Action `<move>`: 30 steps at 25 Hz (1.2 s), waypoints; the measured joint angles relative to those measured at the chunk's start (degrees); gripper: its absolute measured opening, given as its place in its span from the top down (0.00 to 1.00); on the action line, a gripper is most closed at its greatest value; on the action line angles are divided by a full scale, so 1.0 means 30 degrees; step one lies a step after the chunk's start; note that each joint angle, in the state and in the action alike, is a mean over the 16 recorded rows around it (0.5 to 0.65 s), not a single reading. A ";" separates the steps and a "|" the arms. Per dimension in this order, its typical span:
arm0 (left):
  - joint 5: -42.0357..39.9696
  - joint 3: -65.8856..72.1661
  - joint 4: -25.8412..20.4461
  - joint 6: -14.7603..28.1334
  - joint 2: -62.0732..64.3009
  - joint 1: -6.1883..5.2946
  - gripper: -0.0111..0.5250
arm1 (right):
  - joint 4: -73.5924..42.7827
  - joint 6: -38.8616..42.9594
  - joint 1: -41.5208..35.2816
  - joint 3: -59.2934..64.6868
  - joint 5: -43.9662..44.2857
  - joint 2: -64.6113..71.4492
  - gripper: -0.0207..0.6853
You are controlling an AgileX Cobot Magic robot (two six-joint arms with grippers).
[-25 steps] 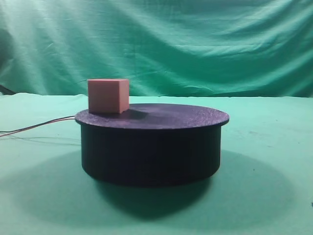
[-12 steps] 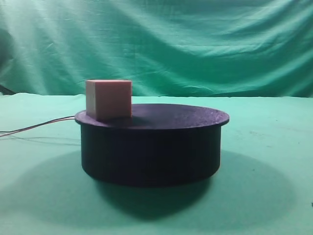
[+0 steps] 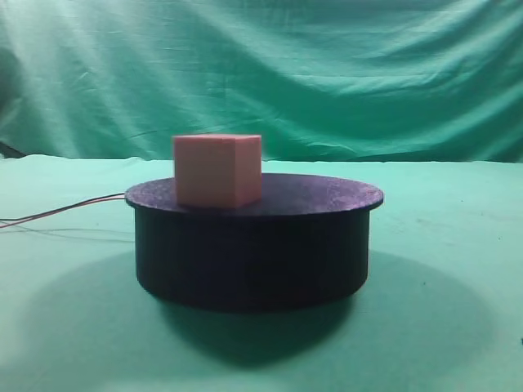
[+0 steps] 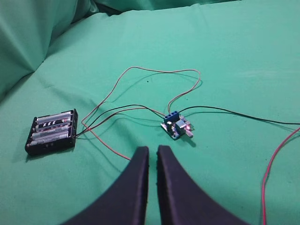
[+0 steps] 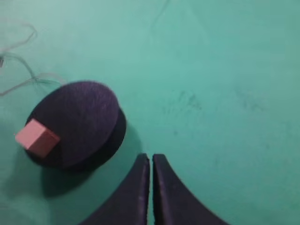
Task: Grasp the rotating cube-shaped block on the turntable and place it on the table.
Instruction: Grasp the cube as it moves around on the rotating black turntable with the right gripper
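The pinkish-salmon cube-shaped block (image 3: 217, 170) sits on the black turntable (image 3: 253, 245), left of its middle, near the front edge. In the right wrist view the block (image 5: 37, 137) lies at the disc's (image 5: 79, 119) lower left rim. My right gripper (image 5: 151, 157) is shut and empty, above the green table (image 5: 225, 93), to the right of the turntable. My left gripper (image 4: 153, 149) is shut and empty over the table (image 4: 234, 56), away from the turntable. Neither gripper shows in the exterior view.
A black battery holder (image 4: 51, 131) and a small circuit board (image 4: 177, 128) lie on the cloth, joined by red and black wires (image 4: 140, 70). Wires (image 3: 57, 214) lead off the turntable's left. A draped green backdrop (image 3: 261, 73) stands behind.
The block has ridden the turning disc from the far left rim toward the front and right. Neither gripper shows in the earlier frames.
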 joint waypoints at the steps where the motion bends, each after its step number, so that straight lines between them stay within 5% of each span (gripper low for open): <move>1: 0.0000 0.0000 0.0000 0.0000 0.0000 0.0000 0.98 | -0.0351 0.0196 0.0536 -0.0478 0.0162 0.0837 0.97; 9: 0.0000 0.0000 0.0000 0.0000 0.0000 0.0000 0.98 | -0.3248 0.2031 0.4343 -0.4782 0.1106 0.7013 0.87; 23: 0.0000 0.0000 0.0000 0.0000 0.0000 0.0000 0.98 | -0.5006 0.3720 0.6332 -0.8589 0.0764 1.3000 0.19; 26: 0.0000 0.0000 0.0000 0.0000 0.0000 0.0000 0.98 | -0.5153 0.4132 0.6334 -0.8879 0.0552 1.3768 0.15; 30: 0.0000 0.0000 0.0000 0.0000 0.0000 0.0000 0.98 | -0.5659 0.4966 0.6341 -0.9168 0.0338 1.4637 0.25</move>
